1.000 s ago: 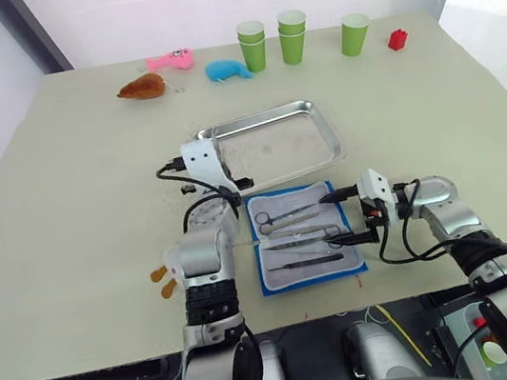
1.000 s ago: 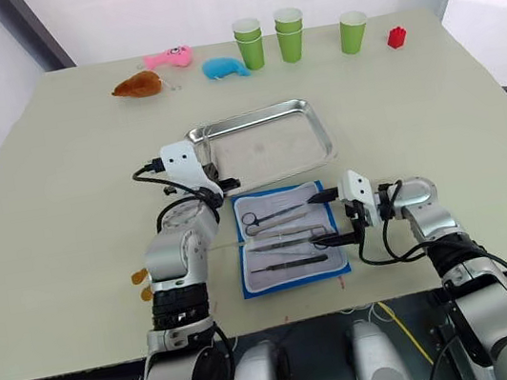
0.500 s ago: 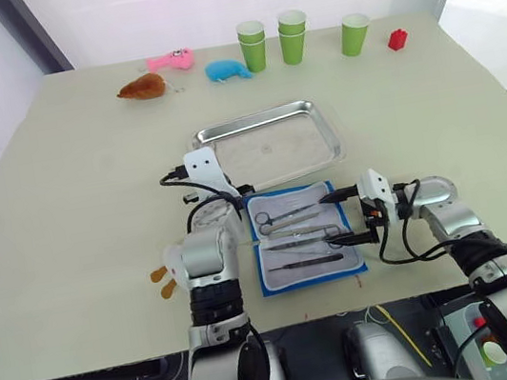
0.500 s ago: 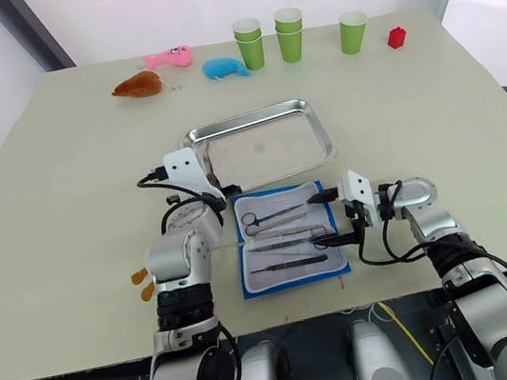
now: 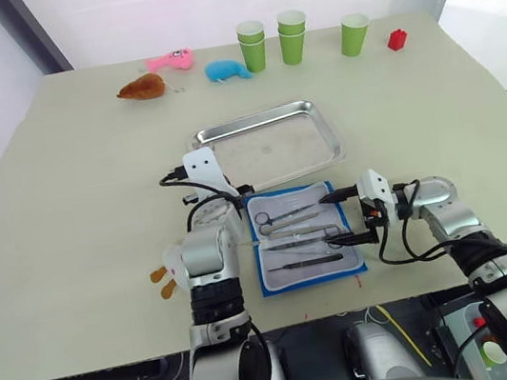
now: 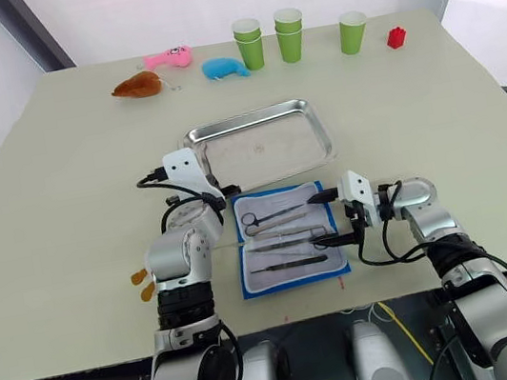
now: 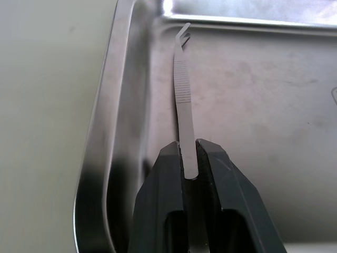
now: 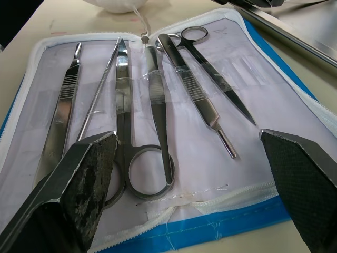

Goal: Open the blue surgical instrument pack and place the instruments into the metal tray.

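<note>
The blue surgical instrument pack (image 5: 310,280) lies unzipped and flat near the table's front edge, white lining up. Several instruments (image 8: 158,100) rest in its pockets, among them ring-handled scissors (image 8: 125,132) and forceps. Just beyond it sits the metal tray (image 5: 317,155). My left gripper (image 7: 188,153) is shut on thin silver tweezers (image 7: 184,89), whose tip points into the tray's far left corner beside the rim (image 7: 108,116). My right gripper (image 5: 341,219) stands open at the pack's right edge, its fingers (image 8: 87,174) spread wide over the instruments and holding nothing.
Along the table's far edge stand three green paper cup stacks (image 5: 294,35), a red block (image 5: 397,39), and pink (image 5: 170,60), blue (image 5: 228,70) and brown (image 5: 142,88) plush toys. A small white and orange object (image 5: 163,280) lies by my left forearm.
My left gripper with the tweezers has barely moved. The right gripper and the pack have stayed put.
</note>
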`<action>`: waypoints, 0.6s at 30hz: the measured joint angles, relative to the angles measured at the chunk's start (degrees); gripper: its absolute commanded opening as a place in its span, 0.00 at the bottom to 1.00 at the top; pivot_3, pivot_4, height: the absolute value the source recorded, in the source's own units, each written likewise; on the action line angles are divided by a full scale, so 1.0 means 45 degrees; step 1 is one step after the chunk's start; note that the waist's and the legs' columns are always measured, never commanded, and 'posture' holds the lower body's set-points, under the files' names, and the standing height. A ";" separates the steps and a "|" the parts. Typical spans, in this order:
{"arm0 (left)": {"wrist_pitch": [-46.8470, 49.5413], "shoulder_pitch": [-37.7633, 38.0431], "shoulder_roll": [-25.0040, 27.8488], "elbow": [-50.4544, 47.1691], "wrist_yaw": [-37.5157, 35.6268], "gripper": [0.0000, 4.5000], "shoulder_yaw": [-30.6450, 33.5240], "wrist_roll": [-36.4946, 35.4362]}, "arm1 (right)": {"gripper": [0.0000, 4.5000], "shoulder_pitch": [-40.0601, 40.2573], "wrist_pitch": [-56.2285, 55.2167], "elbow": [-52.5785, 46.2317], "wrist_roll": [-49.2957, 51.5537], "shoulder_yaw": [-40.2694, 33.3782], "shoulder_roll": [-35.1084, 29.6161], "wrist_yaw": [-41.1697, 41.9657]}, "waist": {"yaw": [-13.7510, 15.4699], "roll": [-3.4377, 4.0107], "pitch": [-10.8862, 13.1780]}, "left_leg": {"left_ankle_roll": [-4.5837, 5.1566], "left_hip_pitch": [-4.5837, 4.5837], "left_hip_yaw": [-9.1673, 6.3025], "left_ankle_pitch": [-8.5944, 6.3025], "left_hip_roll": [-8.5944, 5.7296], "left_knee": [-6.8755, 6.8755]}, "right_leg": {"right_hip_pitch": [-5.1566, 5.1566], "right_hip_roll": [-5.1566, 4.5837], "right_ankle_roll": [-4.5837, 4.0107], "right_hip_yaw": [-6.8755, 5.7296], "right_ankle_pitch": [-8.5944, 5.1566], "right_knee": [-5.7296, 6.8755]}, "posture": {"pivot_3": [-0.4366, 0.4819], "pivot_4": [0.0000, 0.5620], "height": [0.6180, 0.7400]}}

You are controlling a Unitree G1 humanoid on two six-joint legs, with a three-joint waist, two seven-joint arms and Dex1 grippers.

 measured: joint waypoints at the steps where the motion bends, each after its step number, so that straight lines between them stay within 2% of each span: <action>1: -0.0002 0.0000 -0.0037 -0.0005 0.0004 0.16 0.0002 -0.0008 | 1.00 0.0001 0.0000 0.0000 0.0000 0.0000 0.0000 0.0000 | 0.0000 0.0000 0.0000 | 0.0000 0.0000 0.0000 0.0000 0.0000 0.0000 | 0.0000 0.0000 0.0000 0.0000 0.0000 0.0000 | 0.48 0.27 1.00; 4: -0.0004 -0.0047 -0.0081 -0.0030 -0.0009 0.37 -0.0011 -0.0049 | 1.00 0.0006 0.0000 -0.0001 0.0000 0.0000 0.0001 0.0000 | -0.0002 -0.0001 -0.0002 | -0.0001 0.0000 0.0001 0.0000 0.0000 0.0000 | 0.0001 0.0000 0.0000 0.0002 0.0000 -0.0002 | 0.48 0.27 1.00; 9: 0.0015 -0.0180 -0.0152 -0.0030 0.0014 0.91 -0.0119 -0.0048 | 1.00 0.0007 0.0000 -0.0004 0.0000 0.0001 0.0040 -0.0004 | -0.0037 0.0000 -0.0003 | -0.0001 0.0003 0.0000 0.0000 0.0000 -0.0009 | 0.0000 0.0000 0.0000 0.0005 0.0000 -0.0006 | 0.48 0.27 1.00; 10: 0.0018 -0.0185 -0.0165 -0.0030 0.0019 0.99 -0.0219 -0.0045 | 1.00 0.0009 0.0000 -0.0007 0.0000 0.0002 0.0049 -0.0005 | -0.0051 0.0000 -0.0003 | -0.0001 0.0004 -0.0001 0.0000 0.0000 -0.0011 | 0.0000 0.0000 0.0000 0.0008 0.0000 -0.0007 | 0.48 0.27 1.00; 18: -0.0357 -0.0212 0.0177 -0.0030 -0.0155 0.99 -0.0418 0.0010 | 1.00 0.0035 0.0000 -0.0051 0.0000 0.0000 0.0023 -0.0012 | -0.0039 0.0000 -0.0002 | -0.0001 0.0002 0.0001 0.0000 0.0000 -0.0013 | 0.0000 0.0000 0.0000 0.0003 0.0000 -0.0010 | 0.48 0.27 1.00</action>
